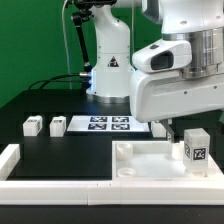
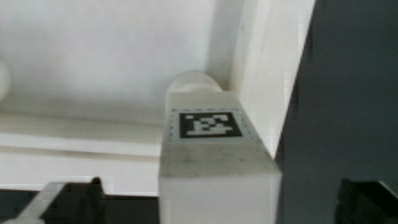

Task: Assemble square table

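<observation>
Jaws of the hand [image 2: 157, 205] are held wide apart astride an upright tagged leg [image 1: 196, 147], which is stood in the square top [image 1: 150, 160] at its corner, presumably for grasping.

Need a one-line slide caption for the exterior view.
Open pincer over tagged leg standing on the square tabletop.

We are looking at a robotics lab bench. A white industrial robot arm [image 1: 180, 75] stands bolted on a matte black tabletop [image 1: 70, 150], its base wearing a triangular warning sticker, with cables trailing behind against a bright green backdrop. A flat white marker board [image 1: 108, 124] printed with 4 black-and-white tags lies fixed there, and small white tagged blocks [image 1: 32, 126] carry similar tracking codes.
</observation>
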Robot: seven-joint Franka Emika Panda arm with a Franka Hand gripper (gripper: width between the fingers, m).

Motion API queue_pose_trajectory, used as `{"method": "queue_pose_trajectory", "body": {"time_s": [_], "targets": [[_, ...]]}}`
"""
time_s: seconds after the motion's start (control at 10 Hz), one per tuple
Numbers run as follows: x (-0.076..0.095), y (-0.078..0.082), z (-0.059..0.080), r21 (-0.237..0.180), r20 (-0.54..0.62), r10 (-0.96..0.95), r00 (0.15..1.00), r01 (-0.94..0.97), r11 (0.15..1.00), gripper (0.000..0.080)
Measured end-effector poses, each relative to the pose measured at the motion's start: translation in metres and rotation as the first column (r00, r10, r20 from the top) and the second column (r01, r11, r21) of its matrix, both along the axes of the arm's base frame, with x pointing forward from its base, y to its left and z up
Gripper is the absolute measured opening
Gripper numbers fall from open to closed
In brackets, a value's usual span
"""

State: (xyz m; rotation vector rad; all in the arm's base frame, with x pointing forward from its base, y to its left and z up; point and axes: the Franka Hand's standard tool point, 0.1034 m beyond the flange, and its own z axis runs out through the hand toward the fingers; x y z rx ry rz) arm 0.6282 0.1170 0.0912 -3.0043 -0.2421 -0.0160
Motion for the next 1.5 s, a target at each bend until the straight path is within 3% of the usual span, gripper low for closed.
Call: {"method": "queue_pose_trajectory", "body": {"time_s": [0.5, 0.8, 1.1, 1.2, 1.5], "targets": [[0.001, -0.007, -0.019, -0.007, -0.066, -0.041, 0.997, 0.041, 0.999, 0.0649], [0.001, -0.007, -0.019, -0.008, -0.068, -0.052, 0.996, 0.051, 0.999, 0.0286], [0.001, -0.005, -0.020, -0.025, -0.093, -0.259, 0.962, 0.257, 0.966, 0.0288], [0.000, -0.004, -0.020, -0.034, -0.103, -0.349, 0.931, 0.348, 0.937, 0.0288], [0.000, -0.002, -0.021, -0.070, -0.142, -0.703, 0.697, 0.701, 0.709, 0.0288]]}}
